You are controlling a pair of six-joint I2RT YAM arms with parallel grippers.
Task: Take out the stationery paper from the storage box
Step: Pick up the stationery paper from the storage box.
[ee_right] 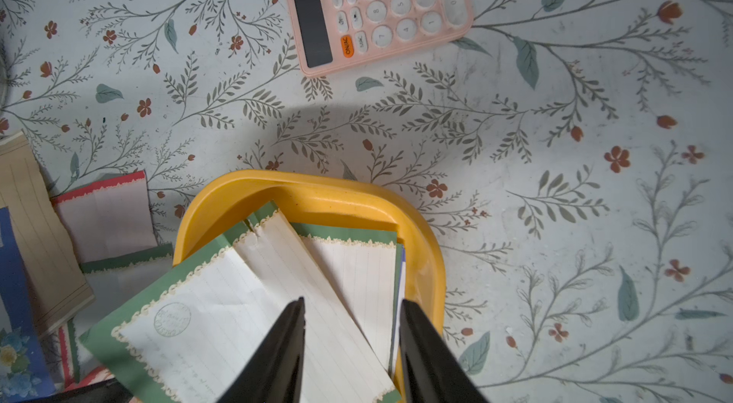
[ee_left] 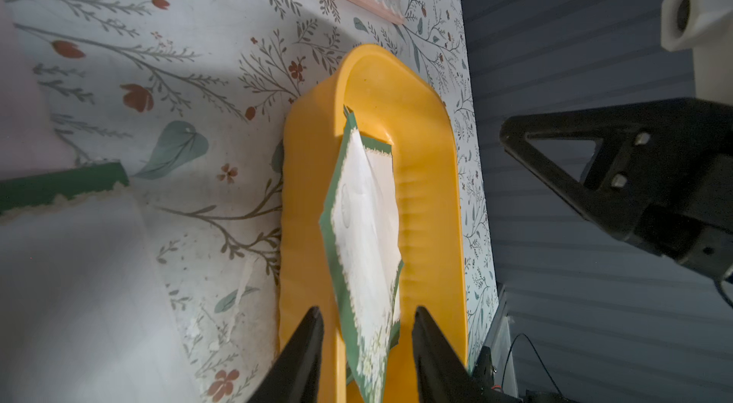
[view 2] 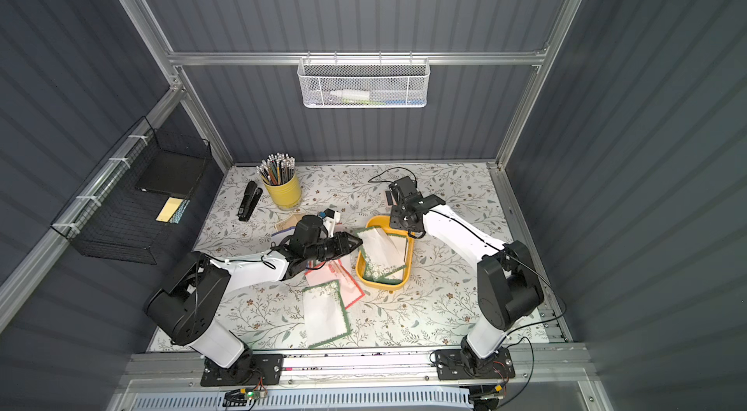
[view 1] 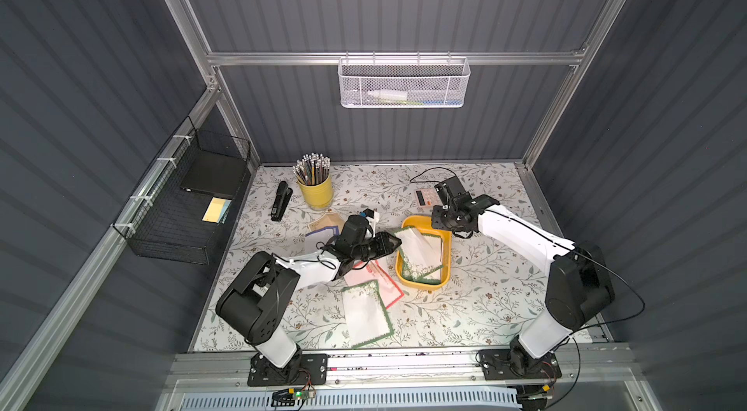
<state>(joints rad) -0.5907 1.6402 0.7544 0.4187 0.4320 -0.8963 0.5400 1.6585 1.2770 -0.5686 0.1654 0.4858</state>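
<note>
A: Storage box (view 1: 421, 283)?
B: Mid-frame in both top views, on the worktop (view 1: 485, 300). Green-bordered stationery paper (view 1: 418, 253) inside, top sheet skewed, corner over the rim.
A: Grippers?
B: Left gripper (ee_left: 368, 310): jaws apart, straddling that sheet's edge. Right gripper (ee_right: 352, 302): jaws apart above the box. Loose sheets (view 1: 366, 314) lower left of it.
</note>
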